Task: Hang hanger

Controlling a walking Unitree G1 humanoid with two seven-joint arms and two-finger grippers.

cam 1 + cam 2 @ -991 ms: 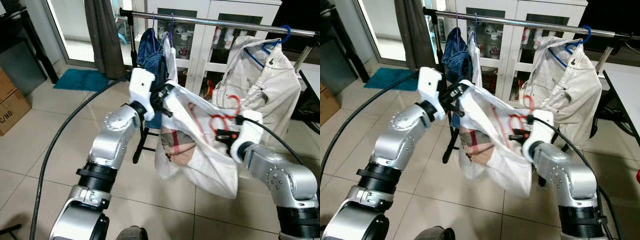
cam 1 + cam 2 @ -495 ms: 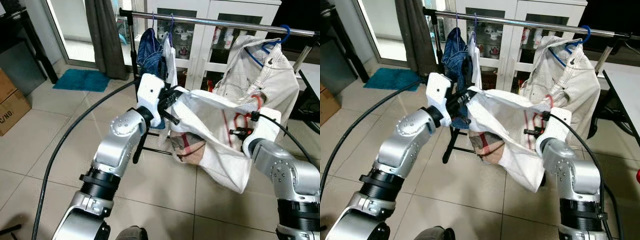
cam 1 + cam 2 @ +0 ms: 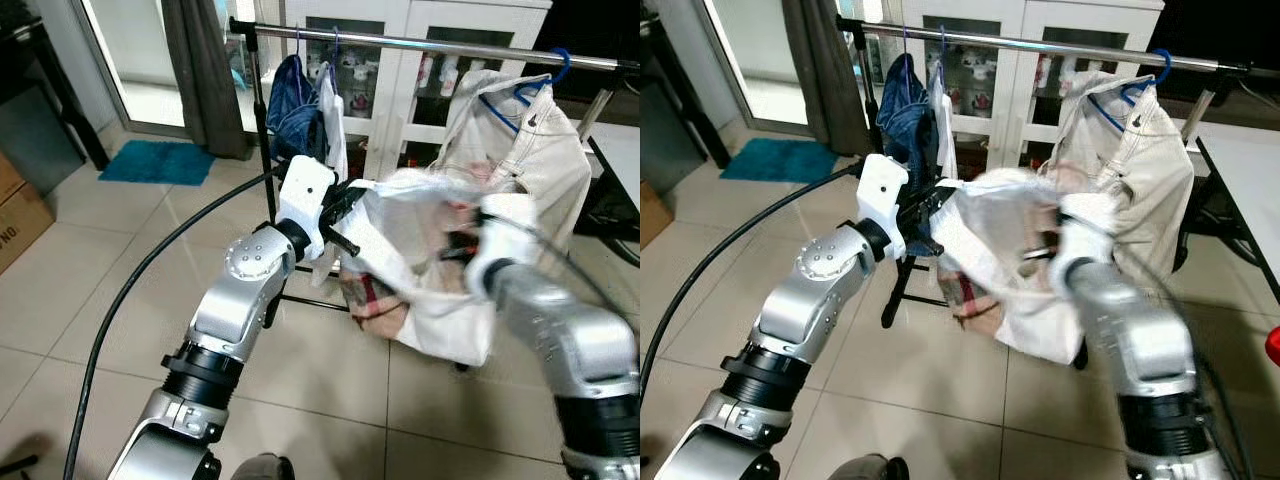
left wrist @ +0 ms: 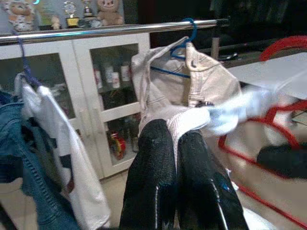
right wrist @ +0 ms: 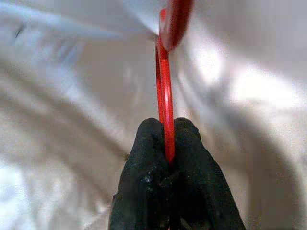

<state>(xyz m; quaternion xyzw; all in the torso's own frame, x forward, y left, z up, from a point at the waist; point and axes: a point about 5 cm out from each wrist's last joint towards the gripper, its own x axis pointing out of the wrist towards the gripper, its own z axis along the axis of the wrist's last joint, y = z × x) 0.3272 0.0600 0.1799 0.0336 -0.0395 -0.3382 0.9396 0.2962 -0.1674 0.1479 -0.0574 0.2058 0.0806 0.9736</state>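
I see left gripper (image 4: 178,143) clamped on white shirt (image 3: 420,270) | right gripper (image 5: 165,139) clamped on red hanger (image 5: 164,91) | rail (image 3: 450,45) far

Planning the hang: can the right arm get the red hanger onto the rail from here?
Probably yes. The right gripper is shut on the red hanger, and the rail looks bare between the jeans and the jacket; motion blur hides the height.
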